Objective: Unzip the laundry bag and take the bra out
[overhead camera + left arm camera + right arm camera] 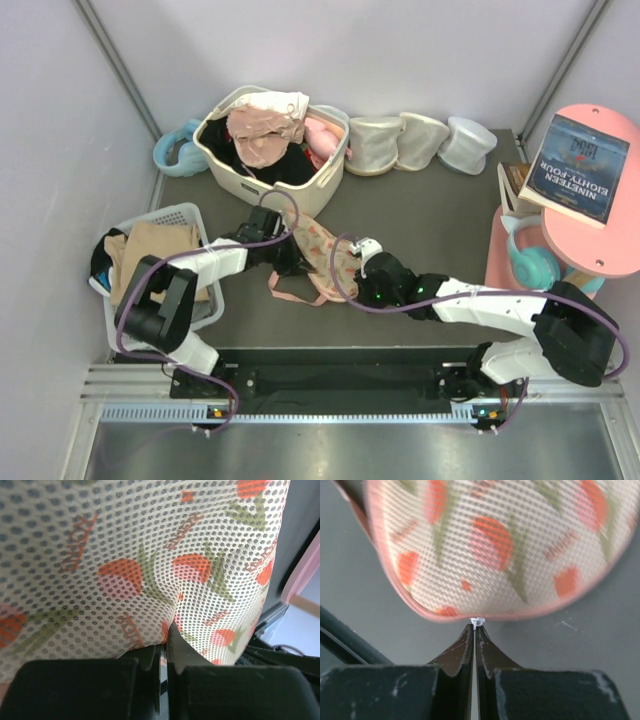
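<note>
The laundry bag (318,250), peach-pink mesh with orange-red print, lies on the dark table between both arms. My left gripper (287,250) is at its left side; in the left wrist view the fingers (172,640) are shut on a fold of the bag's mesh (150,555). My right gripper (352,268) is at the bag's near right edge; in the right wrist view it (476,628) is shut on the small white zip pull (477,622) at the bag's pink edge (495,545). A pink strip (290,292) trails from the bag's near left. The bra is hidden.
A beige basket (325,185) with a pale pink garment and black clothing stands behind the bag. Three cream cups (420,140) line the back. A white mesh basket (185,215) with tan cloth is at the left. A pink side table (600,250) with a book and teal headphones (530,262) is at the right.
</note>
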### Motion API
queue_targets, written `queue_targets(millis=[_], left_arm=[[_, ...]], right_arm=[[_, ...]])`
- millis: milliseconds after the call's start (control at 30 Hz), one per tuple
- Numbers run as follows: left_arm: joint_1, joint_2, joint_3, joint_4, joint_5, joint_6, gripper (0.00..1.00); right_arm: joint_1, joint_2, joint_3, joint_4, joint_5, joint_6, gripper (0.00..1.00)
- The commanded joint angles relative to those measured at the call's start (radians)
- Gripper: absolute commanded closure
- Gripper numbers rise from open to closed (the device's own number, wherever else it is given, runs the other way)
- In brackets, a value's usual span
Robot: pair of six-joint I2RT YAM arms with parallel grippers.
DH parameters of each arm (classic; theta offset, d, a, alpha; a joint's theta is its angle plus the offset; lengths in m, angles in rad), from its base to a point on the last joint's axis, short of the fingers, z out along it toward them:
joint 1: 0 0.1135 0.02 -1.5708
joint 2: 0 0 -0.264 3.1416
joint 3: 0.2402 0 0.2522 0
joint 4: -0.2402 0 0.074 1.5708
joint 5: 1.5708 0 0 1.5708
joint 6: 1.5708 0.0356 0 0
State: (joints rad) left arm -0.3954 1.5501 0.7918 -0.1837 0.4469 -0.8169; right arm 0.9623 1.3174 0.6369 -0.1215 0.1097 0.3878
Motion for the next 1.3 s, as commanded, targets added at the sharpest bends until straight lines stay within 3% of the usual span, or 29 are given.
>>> queue_targets(millis=[0,267,333,367,433,500,600,867,1267], left_arm=[[-0.066,0.071,0.113,0.039,0.084,0.068,1.00],[-0.128,0.203,0.280,0.001,0.095,0.107,1.00],[-0.126,0.225,0.317,-0.049,0.072,0.131,0.89],[-0.125,0.226,0.346,-0.069,0.050,0.137,0.73],[-0.122,0.219,0.362,-0.120,0.020,0.150,0.52],[-0.114,0.185,0.359,-0.151,-0.028,0.159,0.36],[-0.100,0.121,0.325,-0.227,-0.104,0.182,0.28],[-0.076,-0.083,0.147,-0.342,-0.248,0.170,0.22],[-0.077,-0.242,-0.115,-0.065,-0.027,-0.098,0.23]], right_arm=[[0.073,-0.026,0.070,-0.003,-0.038,-0.014,1.00],[0.191,0.063,0.141,0.045,-0.053,0.028,1.00],[0.196,0.097,0.161,0.068,-0.053,0.042,1.00],[0.194,0.108,0.168,0.077,-0.054,0.045,1.00],[0.194,0.144,0.193,0.089,-0.053,0.057,1.00],[0.194,0.187,0.211,0.091,-0.053,0.057,1.00],[0.194,0.226,0.247,0.082,-0.051,0.057,1.00],[0.188,0.229,0.262,0.079,-0.022,0.065,1.00],[0.173,0.240,0.271,0.108,-0.064,0.060,1.00]])
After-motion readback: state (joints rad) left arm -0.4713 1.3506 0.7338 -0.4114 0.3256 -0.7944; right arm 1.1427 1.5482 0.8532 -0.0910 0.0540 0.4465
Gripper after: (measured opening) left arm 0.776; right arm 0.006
